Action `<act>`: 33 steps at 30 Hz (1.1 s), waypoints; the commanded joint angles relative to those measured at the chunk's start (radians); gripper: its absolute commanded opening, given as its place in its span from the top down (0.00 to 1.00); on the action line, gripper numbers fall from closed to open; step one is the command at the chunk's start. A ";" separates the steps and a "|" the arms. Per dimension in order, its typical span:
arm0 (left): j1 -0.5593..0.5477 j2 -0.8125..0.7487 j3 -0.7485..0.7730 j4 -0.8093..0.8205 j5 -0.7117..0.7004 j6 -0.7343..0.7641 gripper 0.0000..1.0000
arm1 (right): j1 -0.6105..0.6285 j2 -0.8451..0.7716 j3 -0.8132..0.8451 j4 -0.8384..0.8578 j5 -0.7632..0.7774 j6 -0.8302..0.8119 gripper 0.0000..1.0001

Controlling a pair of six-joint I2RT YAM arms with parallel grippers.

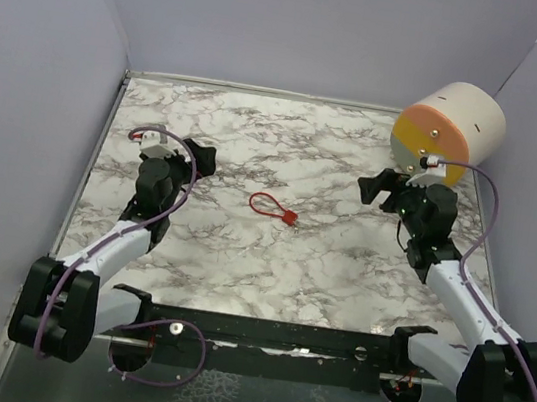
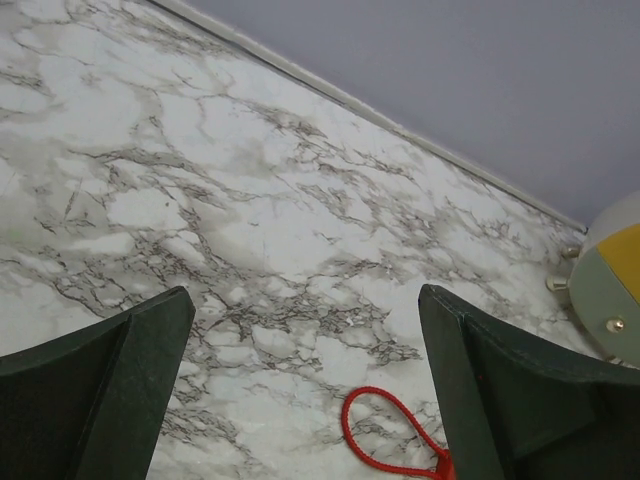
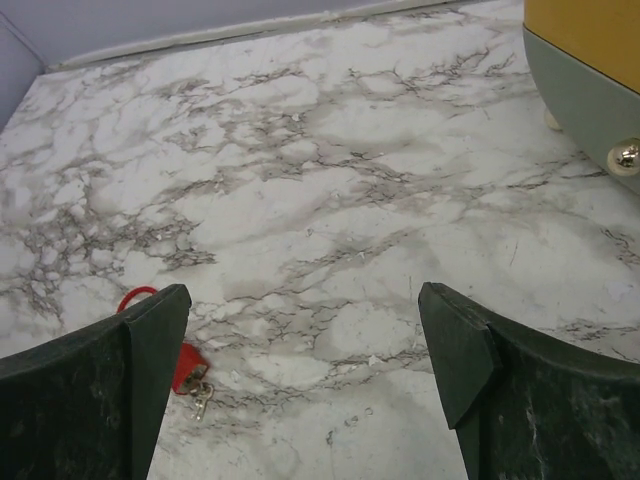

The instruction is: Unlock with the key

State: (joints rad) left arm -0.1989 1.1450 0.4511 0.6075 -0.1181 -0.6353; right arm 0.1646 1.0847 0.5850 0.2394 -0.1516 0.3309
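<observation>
A small red padlock (image 1: 288,217) with a red cable loop lies flat in the middle of the marble table (image 1: 259,129). In the right wrist view its red body (image 3: 187,364) peeks out beside my left finger, with a small brass key (image 3: 203,396) lying at its end. Only the cable loop (image 2: 384,436) shows in the left wrist view. My left gripper (image 1: 202,157) (image 2: 305,295) hovers open to the left of the lock. To the right of the lock my right gripper (image 1: 369,188) (image 3: 303,290) is open too. Neither touches the lock.
A large cylinder (image 1: 451,127) (image 3: 590,70) (image 2: 612,290) with an orange, yellow and grey face and small metal knobs stands at the back right, just behind the right arm. Lilac walls enclose the table. A black rail (image 1: 268,338) runs along the near edge between the arm bases.
</observation>
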 commanded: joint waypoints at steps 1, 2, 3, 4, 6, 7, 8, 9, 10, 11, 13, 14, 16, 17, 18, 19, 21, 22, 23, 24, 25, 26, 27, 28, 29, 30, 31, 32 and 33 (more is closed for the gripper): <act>-0.007 -0.075 -0.005 0.005 0.051 0.030 0.01 | 0.004 -0.064 0.000 0.005 -0.084 0.052 0.00; -0.005 -0.089 -0.012 0.004 0.056 0.022 0.01 | 0.004 -0.074 0.000 0.000 -0.141 0.026 0.00; -0.005 -0.107 -0.023 0.006 0.051 0.011 0.01 | 0.004 -0.084 -0.001 -0.003 -0.180 0.001 0.00; -0.004 -0.122 -0.033 0.006 0.038 -0.004 0.01 | 0.004 -0.092 -0.006 -0.003 -0.194 0.001 0.00; -0.004 -0.158 -0.055 0.006 0.018 -0.016 0.01 | 0.004 -0.103 -0.017 -0.009 -0.168 0.029 0.00; -0.005 -0.173 -0.063 0.003 0.011 -0.012 0.01 | 0.004 -0.105 -0.016 -0.023 -0.158 0.037 0.00; -0.004 -0.190 -0.068 -0.003 0.008 -0.004 0.01 | 0.003 -0.105 -0.010 -0.042 -0.157 0.037 0.00; -0.004 -0.205 -0.072 -0.011 0.008 0.005 0.01 | 0.004 -0.104 -0.002 -0.057 -0.157 0.036 0.00; -0.005 -0.220 -0.074 -0.022 0.006 0.013 0.01 | 0.004 -0.102 -0.001 -0.063 -0.162 0.037 0.00; -0.004 -0.231 -0.072 -0.035 0.006 0.020 0.01 | 0.004 -0.101 0.002 -0.064 -0.171 0.039 0.00; -0.005 -0.242 -0.056 -0.068 0.023 0.038 0.01 | 0.004 -0.097 0.009 -0.074 -0.186 0.039 0.00; -0.005 -0.243 -0.042 -0.095 0.042 0.050 0.01 | 0.004 -0.097 0.015 -0.084 -0.187 0.041 0.00; -0.004 -0.234 -0.001 -0.159 0.092 0.070 0.01 | 0.004 -0.097 0.018 -0.093 -0.182 0.041 0.00; -0.004 -0.227 0.021 -0.199 0.110 0.080 0.01 | 0.004 -0.097 0.018 -0.094 -0.177 0.043 0.00; -0.004 -0.223 0.042 -0.238 0.125 0.089 0.01 | 0.004 -0.091 0.021 -0.094 -0.174 0.045 0.01; -0.004 -0.222 0.057 -0.265 0.139 0.095 0.01 | 0.003 -0.083 0.028 -0.098 -0.174 0.047 0.02; -0.005 -0.220 0.076 -0.298 0.185 0.114 0.01 | 0.004 -0.060 0.043 -0.104 -0.194 0.045 0.04; -0.005 -0.221 0.080 -0.311 0.204 0.120 0.01 | 0.004 -0.045 0.049 -0.107 -0.209 0.047 0.06; -0.006 -0.221 0.085 -0.322 0.212 0.118 0.01 | 0.005 -0.030 0.049 -0.105 -0.225 0.050 0.07; -0.007 -0.221 0.087 -0.330 0.215 0.114 0.01 | 0.006 -0.012 0.046 -0.100 -0.239 0.055 0.08; -0.007 -0.220 0.088 -0.330 0.221 0.111 0.01 | 0.006 0.003 0.039 -0.088 -0.254 0.061 0.09; -0.007 -0.216 0.090 -0.330 0.230 0.110 0.02 | 0.009 0.017 0.033 -0.074 -0.262 0.066 0.10; -0.007 -0.214 0.094 -0.329 0.239 0.110 0.03 | 0.012 0.030 0.027 -0.065 -0.267 0.070 0.11; -0.008 -0.206 0.098 -0.326 0.245 0.109 0.04 | 0.018 0.042 0.023 -0.059 -0.274 0.072 0.12; -0.013 -0.197 0.103 -0.322 0.250 0.108 0.04 | 0.021 0.052 0.022 -0.057 -0.281 0.070 0.12; -0.015 -0.186 0.107 -0.316 0.253 0.107 0.04 | 0.025 0.058 0.020 -0.060 -0.282 0.066 0.13; -0.022 -0.173 0.112 -0.305 0.259 0.104 0.05 | 0.029 0.060 0.014 -0.066 -0.281 0.063 0.13; -0.031 -0.157 0.117 -0.294 0.268 0.101 0.05 | 0.033 0.057 0.004 -0.069 -0.279 0.061 0.13; -0.042 -0.140 0.124 -0.281 0.277 0.100 0.05 | 0.035 0.051 -0.007 -0.072 -0.275 0.059 0.13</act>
State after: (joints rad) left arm -0.2115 0.9604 0.5251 0.3023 0.0921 -0.5396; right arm 0.1829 1.1416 0.6025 0.1570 -0.3897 0.3889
